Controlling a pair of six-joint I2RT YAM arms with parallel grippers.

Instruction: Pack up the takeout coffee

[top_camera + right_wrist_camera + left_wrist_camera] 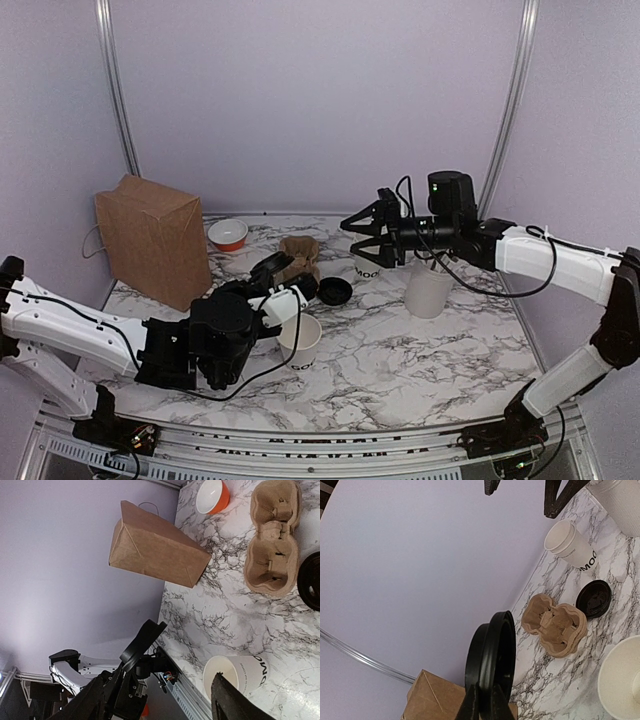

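Two white paper cups with dark lettering stand lidless, and I cannot tell which one is the takeout coffee. One cup (300, 340) (237, 672) is near the front. The other cup (368, 265) (570, 545) is further back. My left gripper (275, 272) (486, 692) is shut on the rim of a round black lid (492, 650) (142, 640), held on edge above and left of the near cup. My right gripper (362, 232) (155, 705) hangs open just above the far cup, with nothing between its fingers. A second black lid (335, 291) (594, 598) lies on the table.
A brown paper bag (152, 240) (155, 550) stands at the back left, with an orange bowl (228, 234) beside it. A cardboard cup carrier (298, 258) (555, 625) lies between the arms. A tall white cylinder (430, 290) stands under the right arm.
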